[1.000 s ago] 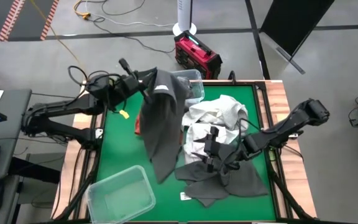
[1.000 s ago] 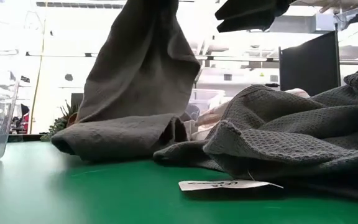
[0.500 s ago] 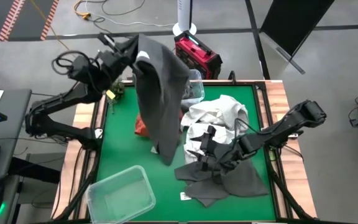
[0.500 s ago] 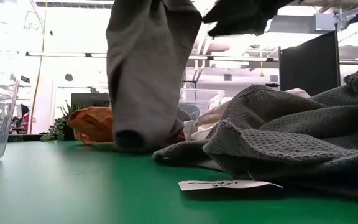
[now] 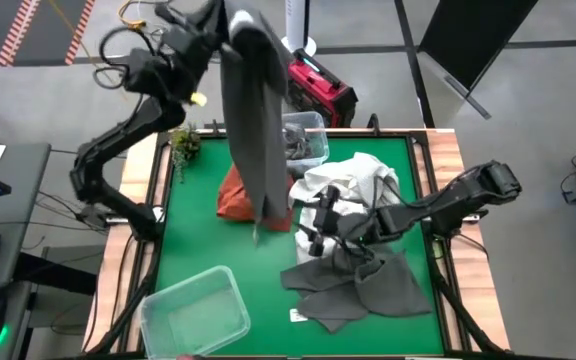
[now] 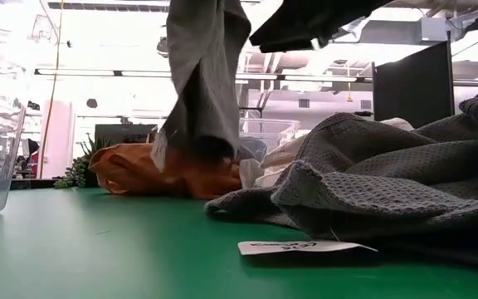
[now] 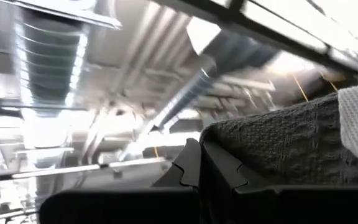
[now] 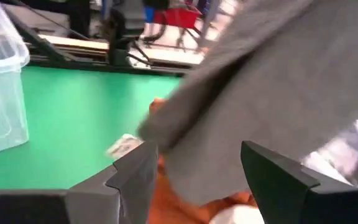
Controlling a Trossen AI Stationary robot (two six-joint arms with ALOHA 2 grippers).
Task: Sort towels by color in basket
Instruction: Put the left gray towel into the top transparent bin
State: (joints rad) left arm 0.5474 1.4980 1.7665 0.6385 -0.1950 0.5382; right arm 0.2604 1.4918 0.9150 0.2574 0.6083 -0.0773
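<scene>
Left gripper has risen, clamped on dark grey towel hanging clear above rust towel; lift fully before carrying to far bin; right gripper spread empty over pile.

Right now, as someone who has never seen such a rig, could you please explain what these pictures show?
Two robot arms work at a green table. One picture looks straight down, one looks level across the tabletop, and two come from cameras on the wrists. The left end effector is shut on a dark grey towel, hanging high. The right end effector is open, well above a pile of towels. An orange towel, a second dark grey towel and two clear bins also sit there.
</scene>
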